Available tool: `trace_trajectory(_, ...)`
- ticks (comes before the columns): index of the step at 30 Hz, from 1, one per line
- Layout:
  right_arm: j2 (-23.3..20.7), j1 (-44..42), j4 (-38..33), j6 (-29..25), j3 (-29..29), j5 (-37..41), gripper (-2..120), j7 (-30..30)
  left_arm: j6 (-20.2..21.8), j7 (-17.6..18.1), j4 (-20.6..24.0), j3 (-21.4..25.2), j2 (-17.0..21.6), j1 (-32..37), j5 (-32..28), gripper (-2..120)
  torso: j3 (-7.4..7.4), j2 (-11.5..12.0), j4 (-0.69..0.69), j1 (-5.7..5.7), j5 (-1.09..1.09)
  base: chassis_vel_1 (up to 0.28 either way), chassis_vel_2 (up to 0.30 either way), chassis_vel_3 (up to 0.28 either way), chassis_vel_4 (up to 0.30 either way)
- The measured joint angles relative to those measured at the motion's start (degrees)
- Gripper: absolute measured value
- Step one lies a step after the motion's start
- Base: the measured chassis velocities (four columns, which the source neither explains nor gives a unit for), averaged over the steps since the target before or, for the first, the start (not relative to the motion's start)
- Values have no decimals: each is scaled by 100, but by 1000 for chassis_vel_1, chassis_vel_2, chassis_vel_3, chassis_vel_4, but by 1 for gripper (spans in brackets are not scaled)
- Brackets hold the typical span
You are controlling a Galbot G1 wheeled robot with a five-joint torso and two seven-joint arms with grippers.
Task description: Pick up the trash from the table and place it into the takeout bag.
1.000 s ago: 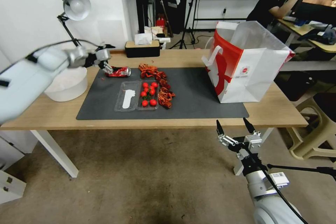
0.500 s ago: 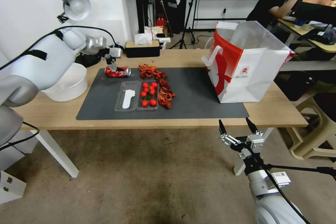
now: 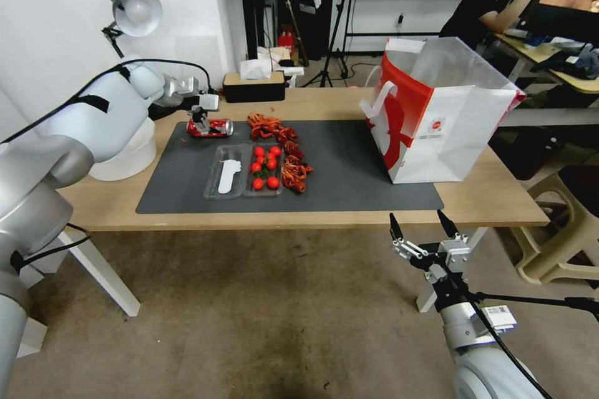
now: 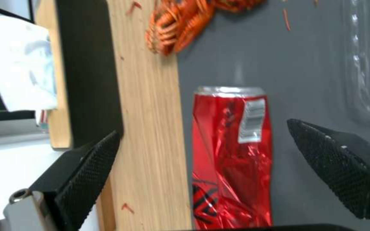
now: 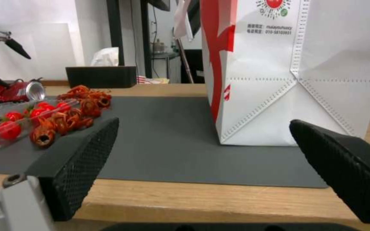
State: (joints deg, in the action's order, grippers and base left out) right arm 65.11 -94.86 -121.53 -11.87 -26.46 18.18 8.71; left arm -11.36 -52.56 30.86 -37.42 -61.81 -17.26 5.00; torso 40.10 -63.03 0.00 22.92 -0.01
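From the head camera, the left gripper (image 3: pixel 201 113) hangs right over the crushed red can (image 3: pixel 211 128), which lies on its side at the far left corner of the dark grey mat (image 3: pixel 349 174) on the table (image 3: pixel 486 199); the fingers point down at the can, though how wide they stand is hard to read from here. The takeout bag (image 3: pixel 449 131) stands upright and open-mouthed at the mat's right end, well apart from the can, with a clear plastic tray (image 3: pixel 240 171) of cherry tomatoes and a heap of crayfish shells (image 3: pixel 284 149) between. The right gripper (image 3: pixel 421 227) waits low in front of the table edge, its fingers spread. Over to the left wrist camera: the can (image 4: pixel 232 154) lies lengthwise between two textured pads (image 4: pixel 86 176), which are wide apart and not touching it, one pad over bare wood, the other over the mat. Good line-up, I'd say; to do this well, come straight down so both pads straddle the can's flattened body, then close across its narrow width, keeping clear of the tray rim (image 4: pixel 365 64) alongside. On the right wrist camera, the bag (image 5: pixel 296 70) looms just ahead, the gripper's pads (image 5: pixel 82 160) apart and empty, the can (image 5: pixel 16 91) far off across the mat.
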Motion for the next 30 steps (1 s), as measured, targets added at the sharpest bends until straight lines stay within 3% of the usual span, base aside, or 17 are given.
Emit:
trace_trajectory(12,5,-15,-5,-11,0,-1,100,0,-52,-23,-647,50,-316,-41,332,95,0,0,0,0,1,0,0,0,0)
trace_trajectory(30,-3,-2,38,-20,24,-2,100,-2,-56,138,-1027,126,-536,2,594,88,0,0,0,0,0,0,0,0,0)
